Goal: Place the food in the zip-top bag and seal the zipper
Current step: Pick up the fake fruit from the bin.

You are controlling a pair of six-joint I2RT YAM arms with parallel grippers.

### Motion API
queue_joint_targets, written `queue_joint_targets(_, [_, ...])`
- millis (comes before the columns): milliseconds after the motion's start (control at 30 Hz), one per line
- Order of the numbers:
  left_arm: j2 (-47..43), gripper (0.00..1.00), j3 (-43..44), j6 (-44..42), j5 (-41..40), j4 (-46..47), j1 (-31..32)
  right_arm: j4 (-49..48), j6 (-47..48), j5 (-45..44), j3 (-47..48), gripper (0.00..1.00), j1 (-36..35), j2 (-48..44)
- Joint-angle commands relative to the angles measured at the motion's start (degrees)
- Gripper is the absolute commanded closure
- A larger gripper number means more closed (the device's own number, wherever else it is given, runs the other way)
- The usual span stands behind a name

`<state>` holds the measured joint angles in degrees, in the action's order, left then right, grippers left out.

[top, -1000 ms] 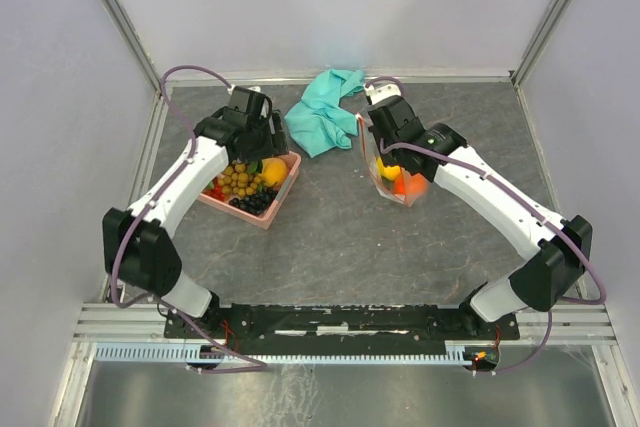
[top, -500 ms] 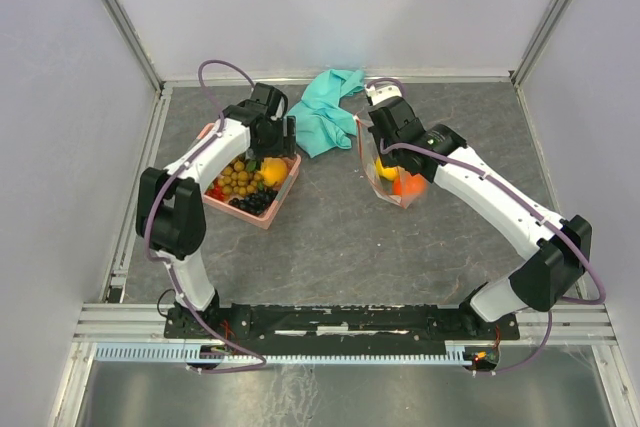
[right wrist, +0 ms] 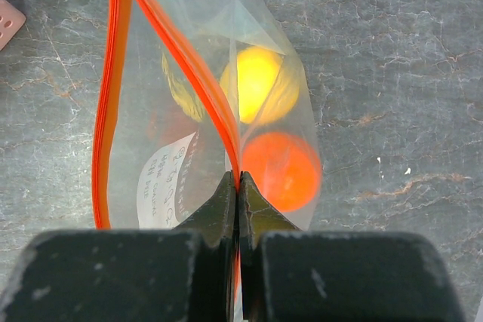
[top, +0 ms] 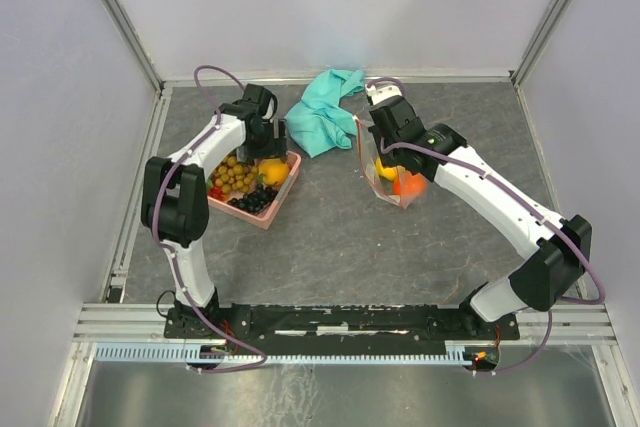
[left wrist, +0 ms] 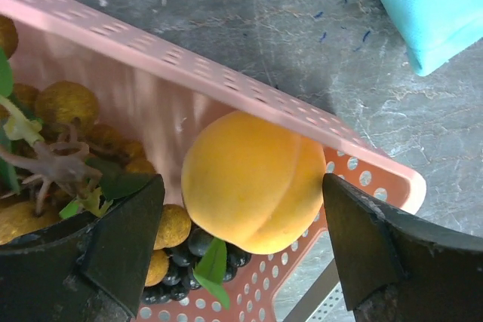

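My left gripper (top: 272,142) (left wrist: 241,250) is open, its fingers on either side of a round yellow-orange fruit (left wrist: 253,181) (top: 273,170) in the pink basket (top: 281,196), not touching it. Brown berries with green leaves (left wrist: 64,137) (top: 235,177) and small dark berries (left wrist: 192,262) lie beside it. My right gripper (top: 383,142) (right wrist: 238,186) is shut on the red-orange zipper strip (right wrist: 189,73) of the clear zip-top bag (top: 400,182) (right wrist: 189,164). The bag's mouth gapes open. A yellow fruit (right wrist: 258,84) and an orange fruit (right wrist: 279,171) sit inside it.
A teal cloth (top: 325,107) (left wrist: 434,5) lies at the back between the basket and the bag. The basket's rim (left wrist: 189,65) runs close above the fruit. Grey walls and metal frame posts enclose the table.
My left gripper has come down at the basket's right end, over the yellow-orange fruit. The right gripper and the bag have stayed put.
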<state>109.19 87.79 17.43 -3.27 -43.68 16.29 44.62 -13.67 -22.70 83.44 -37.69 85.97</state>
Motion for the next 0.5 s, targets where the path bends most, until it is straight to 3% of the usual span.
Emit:
queue_joint_targets(0, [2.29, 0.08, 2.16, -3.21, 4.24, -0.66, -0.09, -1.7, -0.23, 0.17, 0.96, 0.99, 0.42, -0.11])
queue_joint_targets(467, [5.83, 0.04, 1.68, -2.62, 12.74, -1.22, -1.69, -2.11, -0.47, 1.05, 0.55, 0.99, 0.7, 0.2])
